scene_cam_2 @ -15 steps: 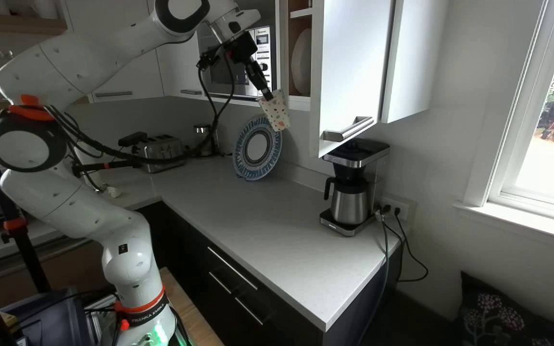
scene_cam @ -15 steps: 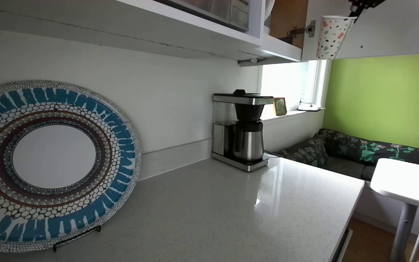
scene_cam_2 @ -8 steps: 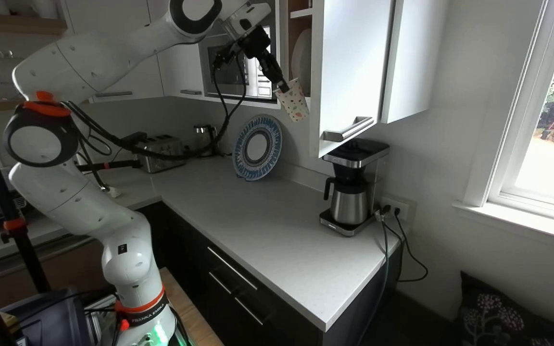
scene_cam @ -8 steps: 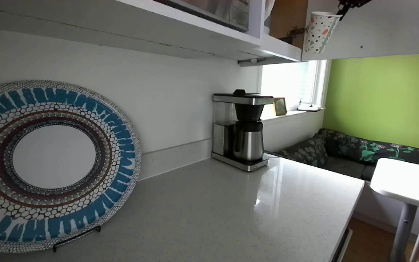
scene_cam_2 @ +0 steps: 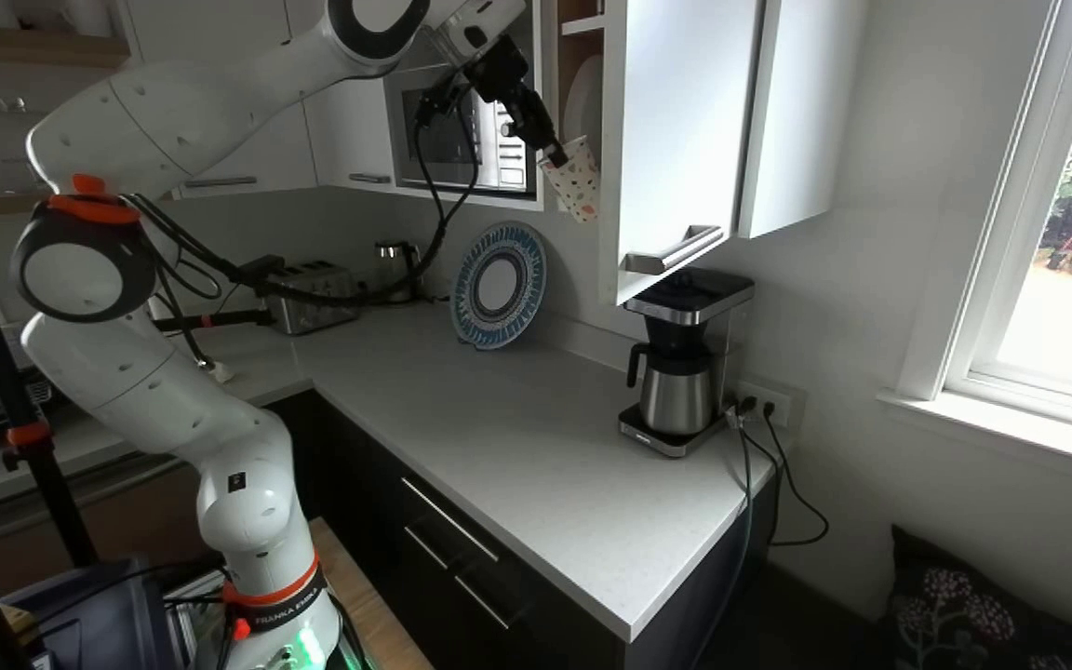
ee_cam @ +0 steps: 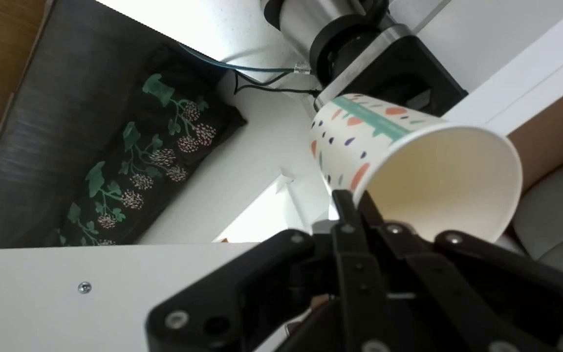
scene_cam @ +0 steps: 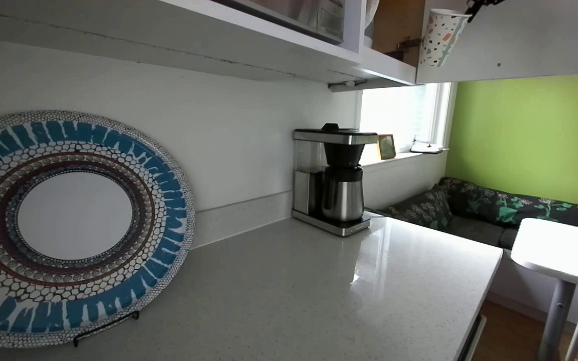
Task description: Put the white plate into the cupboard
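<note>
My gripper is shut on the rim of a speckled paper cup, one finger inside the wall and one outside. The cup hangs tilted just in front of the cupboard, close to the inner side of its swung-out door. Brown wooden inner wall of the cupboard shows in an exterior view. A round white plate stands on edge inside, partly hidden by the door and the cup; in the wrist view its pale rounded shape is only partly seen at the right.
The door's handle projects at its lower edge. A microwave sits left of the cupboard. Below are a coffee maker and a large blue-patterned platter leaning on its stand on the counter.
My gripper has carried the cup toward the cupboard opening and slightly upward, most of it in the first half second. The gripper stays shut on the rim throughout.
</note>
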Tool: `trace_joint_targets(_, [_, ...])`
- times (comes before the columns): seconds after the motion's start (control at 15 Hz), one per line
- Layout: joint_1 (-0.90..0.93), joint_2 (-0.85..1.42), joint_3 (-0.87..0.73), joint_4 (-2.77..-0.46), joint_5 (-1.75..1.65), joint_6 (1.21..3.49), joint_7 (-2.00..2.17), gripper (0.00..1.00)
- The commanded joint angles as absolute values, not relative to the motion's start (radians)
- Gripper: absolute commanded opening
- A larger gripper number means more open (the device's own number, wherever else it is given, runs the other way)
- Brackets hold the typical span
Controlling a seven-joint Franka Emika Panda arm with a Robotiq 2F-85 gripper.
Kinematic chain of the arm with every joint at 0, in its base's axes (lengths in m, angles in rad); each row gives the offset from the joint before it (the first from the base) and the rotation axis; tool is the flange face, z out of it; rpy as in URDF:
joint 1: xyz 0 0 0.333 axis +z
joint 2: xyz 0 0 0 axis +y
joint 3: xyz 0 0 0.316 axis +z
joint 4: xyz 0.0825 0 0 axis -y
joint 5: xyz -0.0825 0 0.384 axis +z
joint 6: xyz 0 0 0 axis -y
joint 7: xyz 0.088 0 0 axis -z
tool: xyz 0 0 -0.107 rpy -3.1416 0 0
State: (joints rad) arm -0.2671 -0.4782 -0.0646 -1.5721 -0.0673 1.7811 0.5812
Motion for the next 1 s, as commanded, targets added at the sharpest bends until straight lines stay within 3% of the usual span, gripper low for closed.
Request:
trace_joint_targets(0.0, [-0.271, -0.386, -0.097, -1.444, -0.02, 1.795, 0.671, 0.01])
trace_joint_targets(0.93, [-0.249, -0.05, -0.121, -1.072, 0.177, 1.86, 0.909, 0.01])
